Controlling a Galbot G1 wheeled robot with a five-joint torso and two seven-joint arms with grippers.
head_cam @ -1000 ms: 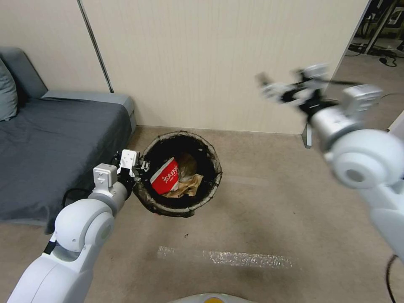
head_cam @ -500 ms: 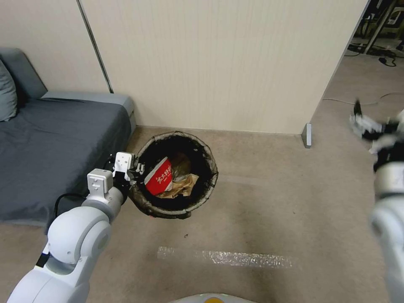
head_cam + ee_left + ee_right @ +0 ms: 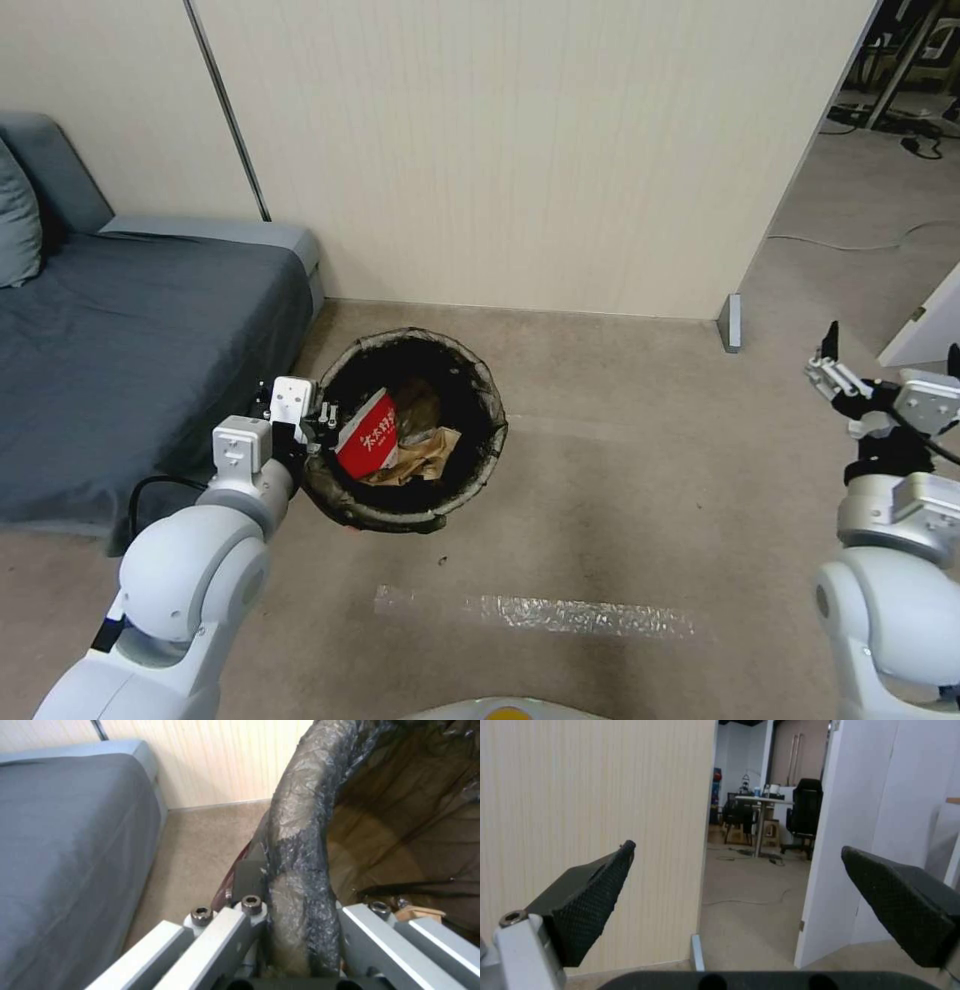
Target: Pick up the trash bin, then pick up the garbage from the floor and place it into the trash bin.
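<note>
Left wrist view starts at the fingers [image 3: 235,930] of the left gripper [image 3: 295,945], pressed onto the bag-covered rim of the trash bin [image 3: 300,843], one finger outside the wall and one inside, so the bin is pinched by its edge. Head view shows the same left gripper [image 3: 318,420] clamped on the side of the trash bin [image 3: 405,515] nearest the grey sofa [image 3: 120,340], with the bin over the floor [image 3: 640,480] in front of the beige wall. Whether the bin is lifted clear of the carpet cannot be told. Inside the bin lie pieces of garbage: a red-and-white wrapper [image 3: 368,440] and tan crumpled paper [image 3: 425,455]. Well to the other side of the bin, the right gripper [image 3: 880,375] hangs with its fingers [image 3: 590,896] spread wide and empty. Judging by this, the bin pickup is done and some litter is already in; the carpet around the bin shows no litter beyond a dark speck near the strip of clear tape [image 3: 535,612], so little seems left
</note>
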